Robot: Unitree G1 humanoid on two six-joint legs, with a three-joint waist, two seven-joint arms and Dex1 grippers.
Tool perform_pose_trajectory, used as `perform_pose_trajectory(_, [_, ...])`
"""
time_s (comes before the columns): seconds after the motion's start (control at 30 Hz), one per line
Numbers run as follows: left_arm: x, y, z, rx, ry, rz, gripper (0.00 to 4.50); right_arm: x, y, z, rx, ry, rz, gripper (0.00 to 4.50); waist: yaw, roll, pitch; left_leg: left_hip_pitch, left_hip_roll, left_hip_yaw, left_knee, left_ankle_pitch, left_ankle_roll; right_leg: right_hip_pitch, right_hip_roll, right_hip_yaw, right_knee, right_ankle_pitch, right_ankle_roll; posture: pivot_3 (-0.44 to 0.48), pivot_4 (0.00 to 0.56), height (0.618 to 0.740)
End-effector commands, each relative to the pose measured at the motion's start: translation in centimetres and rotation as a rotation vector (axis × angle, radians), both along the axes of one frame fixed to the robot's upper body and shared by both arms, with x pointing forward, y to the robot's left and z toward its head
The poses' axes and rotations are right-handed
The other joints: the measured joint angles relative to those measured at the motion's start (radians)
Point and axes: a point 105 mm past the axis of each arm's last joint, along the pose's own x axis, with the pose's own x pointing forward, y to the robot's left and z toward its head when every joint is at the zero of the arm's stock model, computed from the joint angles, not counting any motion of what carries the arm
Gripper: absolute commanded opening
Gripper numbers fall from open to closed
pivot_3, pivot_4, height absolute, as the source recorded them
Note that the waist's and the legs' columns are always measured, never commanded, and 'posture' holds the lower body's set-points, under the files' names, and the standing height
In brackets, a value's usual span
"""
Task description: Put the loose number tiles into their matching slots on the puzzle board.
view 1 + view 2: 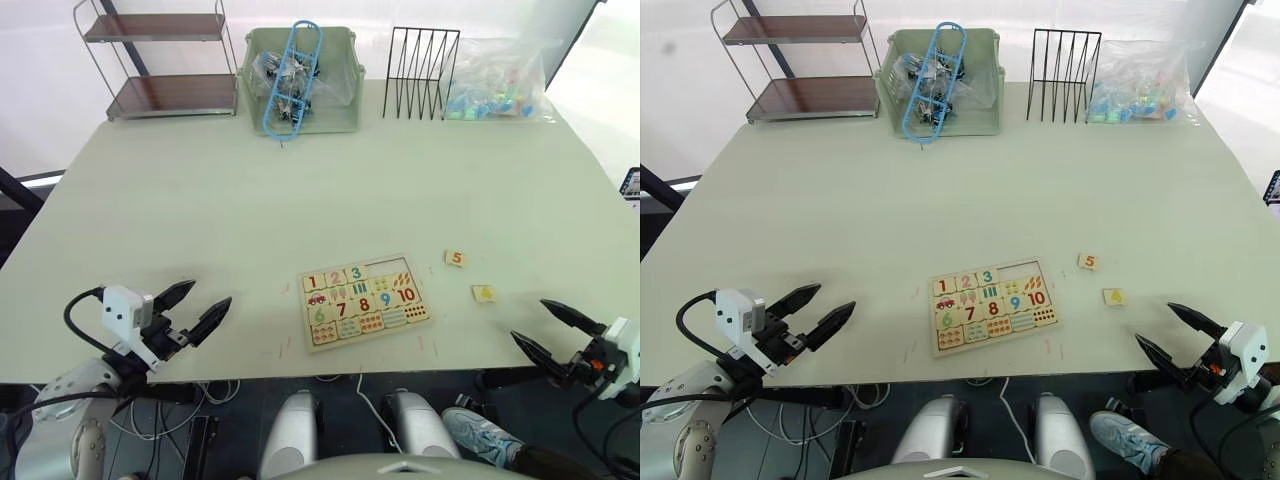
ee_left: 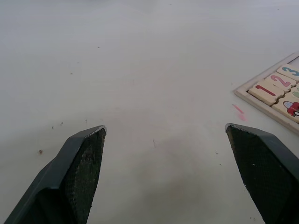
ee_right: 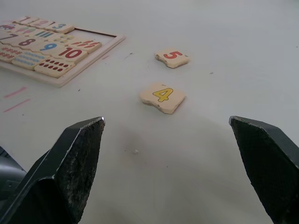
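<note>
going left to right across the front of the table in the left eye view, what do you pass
left end effector → puzzle board → 5 tile → 4 tile → right end effector

The puzzle board (image 1: 364, 301) lies flat near the table's front edge, slightly skewed. Tiles 1, 2 and 3 (image 1: 335, 279) are seated in its far row, beside empty slots (image 1: 390, 270). Tiles 5 (image 1: 456, 259) and 4 (image 1: 484, 293) lie loose to its right.
</note>
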Motion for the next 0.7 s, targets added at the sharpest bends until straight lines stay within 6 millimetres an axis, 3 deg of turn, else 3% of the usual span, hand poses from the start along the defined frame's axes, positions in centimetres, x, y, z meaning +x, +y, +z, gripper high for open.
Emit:
perform_pose_trajectory(0.03, [0.4, 0.1, 1.1, 0.034, -0.055, -0.032, 4.35, 0.0, -0.1, 0.3, -0.012, -0.021, 0.012, 4.5, 0.0, 0.0, 0.0, 0.0, 0.0, 0.0, 0.0, 0.0, 0.0, 0.0, 0.0, 0.0, 0.0, 0.0, 0.0, 0.0, 0.15, 0.74])
perform_pose_trajectory(0.13, [0.6, -0.1, 1.8, 0.01, -0.08, -0.062, 4.35, 0.2, -0.2, 0.4, -0.001, -0.02, 0.024, 4.5, 0.001, 0.0, 0.0, 0.0, 0.0, 0.0, 0.0, 0.0, 0.0, 0.0, 0.0, 0.0, 0.0, 0.0, 0.0, 0.0, 0.15, 0.74])
perform_pose_trajectory(0.43, [1.3, -2.1, 1.6, 0.136, -0.025, -0.378, 4.35, 2.0, 1.1, 2.6, 0.051, -0.01, 0.124, 4.5, 0.0, 0.001, 0.0, 0.0, 0.0, 0.0, 0.0, 0.0, 0.0, 0.0, 0.0, 0.0, 0.0, 0.0, 0.0, 0.0, 0.15, 0.74])
perform_pose_trajectory(0.7, [0.4, -3.2, 2.7, 0.104, -0.013, -0.728, 4.35, 3.5, 1.0, 2.4, -0.104, 0.082, 0.228, 4.5, 0.0, 0.001, 0.0, -0.001, 0.0, 0.001, 0.0, 0.0, 0.0, -0.001, 0.0, 0.0, 0.0, 0.0, 0.0, 0.0, 0.15, 0.74])
